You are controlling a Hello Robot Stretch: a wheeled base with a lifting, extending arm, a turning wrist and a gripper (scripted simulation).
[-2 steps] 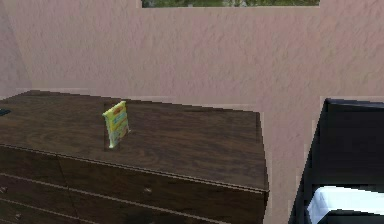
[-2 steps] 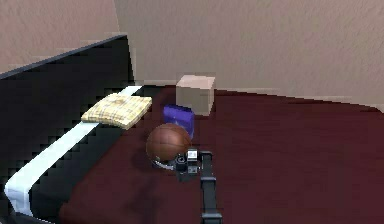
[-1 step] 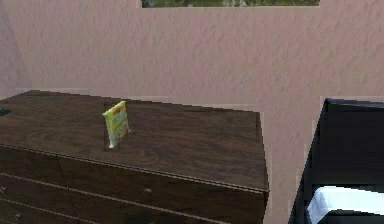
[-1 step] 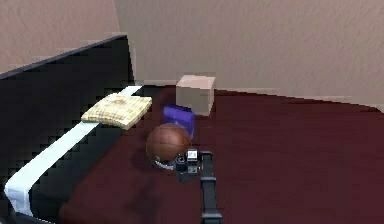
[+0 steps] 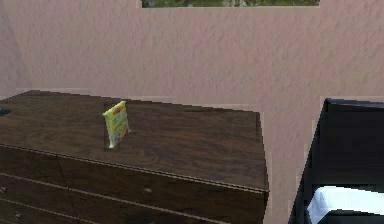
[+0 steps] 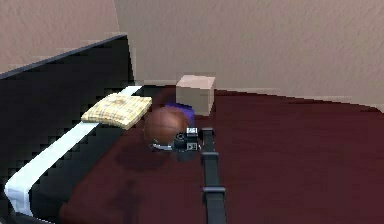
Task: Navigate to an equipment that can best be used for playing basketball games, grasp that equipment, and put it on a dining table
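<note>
Locate brown-orange round basketball [image 6: 163, 126] lying on dark maroon bed cover [image 6: 290, 150], near tan quilted pillow [image 6: 118, 109]. Dark gripper [image 6: 177, 146] sits at ball's lower right. Contact is not discernible, and you cannot tell jaw state or whether it holds anything. Small blue object [image 6: 181, 104] behind ball is mostly hidden; beige box [image 6: 197, 94] beyond. Forward view: yellow upright packet [image 5: 116, 124] on dark wooden dresser [image 5: 190, 150] — framed wall picture [image 5: 230, 3] cut off at top.
</note>
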